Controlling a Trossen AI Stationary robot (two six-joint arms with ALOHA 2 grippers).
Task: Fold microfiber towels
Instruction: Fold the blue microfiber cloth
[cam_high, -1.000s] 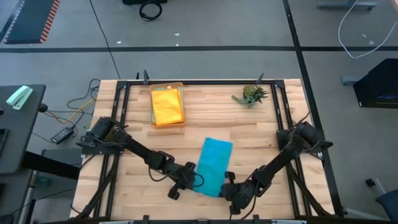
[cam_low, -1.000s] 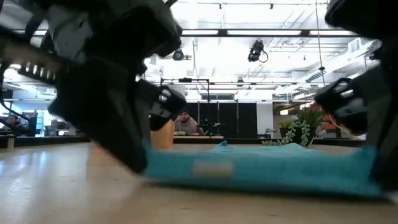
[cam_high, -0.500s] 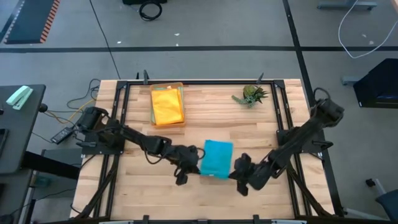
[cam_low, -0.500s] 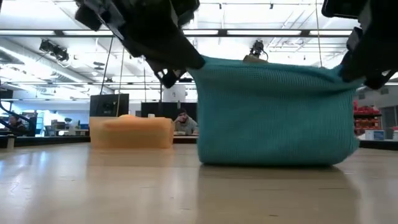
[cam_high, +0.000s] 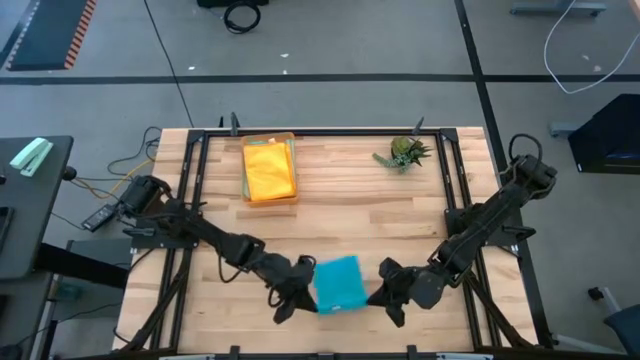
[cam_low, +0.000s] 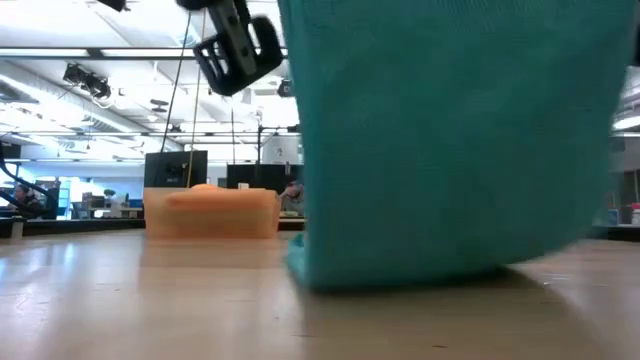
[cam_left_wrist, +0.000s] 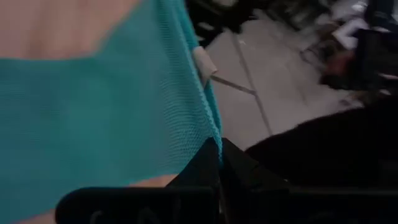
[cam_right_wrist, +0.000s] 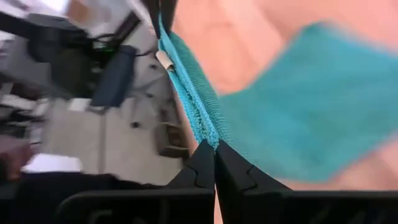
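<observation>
- Left gripper (cam_high: 303, 291) near the front edge of the table (cam_high: 420, 215), fingers clamped tight on one edge of the teal towel (cam_high: 339, 283).
- Right gripper (cam_high: 381, 290) on the opposite side of that towel, fingers pinched together on its other edge.
- Left wrist view: dark fingertips (cam_left_wrist: 217, 157) meeting on the towel's hem, small white tag (cam_left_wrist: 204, 65) on that hem farther along.
- Right wrist view: fingertips (cam_right_wrist: 214, 157) pressed together on the doubled teal edge, rest of the cloth spread out beyond.
- Low view: teal towel hanging between the two grippers, lower edge touching the tabletop, filling most of the picture's right.
- Teal towel at the table's front centre, between the two arms.
- Yellow towel (cam_high: 269, 171) lying in the orange tray (cam_high: 290, 137) at the far left part of the table, well apart from both grippers.
- Small green plant (cam_high: 405, 153) at the far right, untouched.
</observation>
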